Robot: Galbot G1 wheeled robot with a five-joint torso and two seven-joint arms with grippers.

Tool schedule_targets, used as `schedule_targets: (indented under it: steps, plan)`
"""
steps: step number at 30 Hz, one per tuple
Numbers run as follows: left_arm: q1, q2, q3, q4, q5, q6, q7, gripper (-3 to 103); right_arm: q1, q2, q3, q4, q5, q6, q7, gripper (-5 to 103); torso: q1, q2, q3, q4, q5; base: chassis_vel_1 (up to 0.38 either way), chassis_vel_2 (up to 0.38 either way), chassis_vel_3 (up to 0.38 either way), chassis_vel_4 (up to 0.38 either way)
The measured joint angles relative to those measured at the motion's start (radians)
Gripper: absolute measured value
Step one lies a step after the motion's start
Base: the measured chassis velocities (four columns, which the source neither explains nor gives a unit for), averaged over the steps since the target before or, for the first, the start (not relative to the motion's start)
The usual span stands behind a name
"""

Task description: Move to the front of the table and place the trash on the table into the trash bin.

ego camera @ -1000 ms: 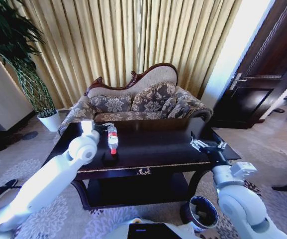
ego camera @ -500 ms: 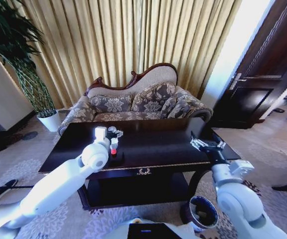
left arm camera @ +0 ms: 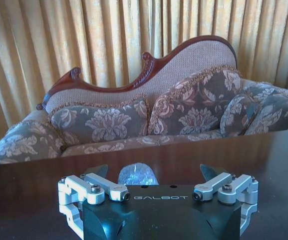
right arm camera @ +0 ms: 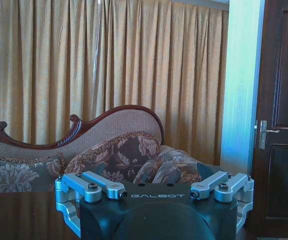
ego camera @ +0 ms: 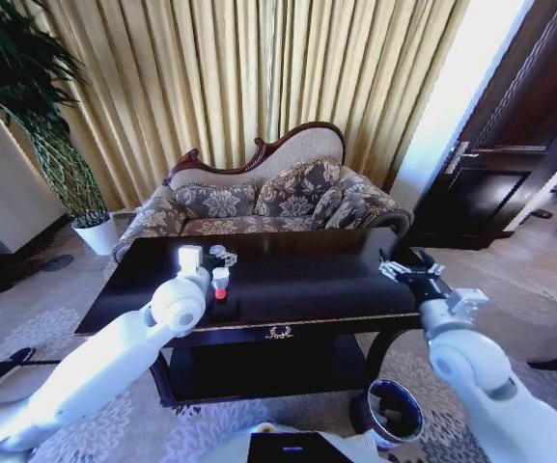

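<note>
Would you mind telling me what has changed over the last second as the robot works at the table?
The left gripper has swung in from the table's left side to the bottle, open, with the bottle's base between its fingers in the left wrist view. The right gripper drifted slightly rightward, still open over the table's right end. Bottle, table and trash bin stayed put.

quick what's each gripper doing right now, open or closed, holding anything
Left gripper: open, fingers either side of the clear plastic bottle on the table, not clamped.
Right gripper: open, holding nothing, above the table's right end.
</note>
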Motion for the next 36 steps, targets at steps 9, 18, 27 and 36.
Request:
schedule_targets:
  steps: [9,18,27,36]
  plan:
    - [0.011,-0.023,0.028,0.016,-0.017,0.004,-0.024,100,0.002,-0.006,0.0,-0.001,0.004,0.001,-0.001,100,0.0,0.0,0.0,-0.0001,-0.0001,0.0,0.0,0.0,0.0]
    - [0.03,-0.037,0.05,0.005,-0.03,0.013,-0.075,100,-0.001,-0.008,0.004,0.0,0.004,0.001,0.0,100,0.0,0.0,0.0,-0.0001,-0.0001,0.0,0.0,0.0,0.0]
    - [0.086,-0.04,0.03,0.008,-0.028,0.02,-0.085,100,0.002,-0.004,-0.007,0.0,0.001,0.001,0.0,100,0.0,0.0,0.0,0.0,-0.0002,0.0,0.0,0.0,0.0]
    - [0.114,-0.048,0.013,0.019,-0.026,0.021,-0.085,100,0.005,0.001,-0.016,0.0,-0.003,0.001,0.0,100,0.0,0.0,0.0,0.0,-0.0002,0.0,0.0,0.0,0.0]
